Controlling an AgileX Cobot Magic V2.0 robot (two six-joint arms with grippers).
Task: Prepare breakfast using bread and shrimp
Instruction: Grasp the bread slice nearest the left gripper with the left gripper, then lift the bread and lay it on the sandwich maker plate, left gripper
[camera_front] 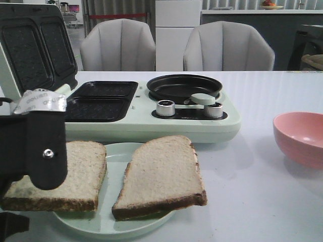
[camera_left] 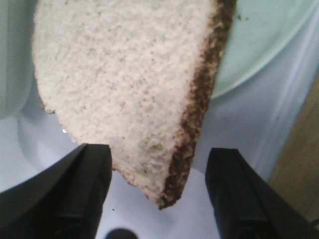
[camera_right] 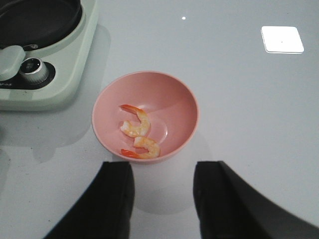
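Two slices of bread lie side by side on a pale green plate [camera_front: 115,151], the left slice [camera_front: 81,171] and the right slice [camera_front: 164,176]. My left gripper [camera_left: 158,164] is open, low over the left slice [camera_left: 129,79], whose crusted corner reaches between the two fingers without touching either. In the front view its black body [camera_front: 43,146] covers part of that slice. Two curled orange-pink shrimp [camera_right: 135,125] [camera_right: 145,148] lie in a pink bowl [camera_right: 172,99]. My right gripper [camera_right: 162,172] hangs open above the table just short of the bowl's rim, holding nothing.
A pale green breakfast maker [camera_front: 202,126] stands behind the plate, with its lid [camera_front: 35,45] raised, black sandwich wells [camera_front: 101,101], a small black pan [camera_front: 184,86] and two knobs [camera_front: 165,108]. The pink bowl [camera_front: 300,136] sits at the right. Two chairs [camera_front: 118,48] stand beyond the table.
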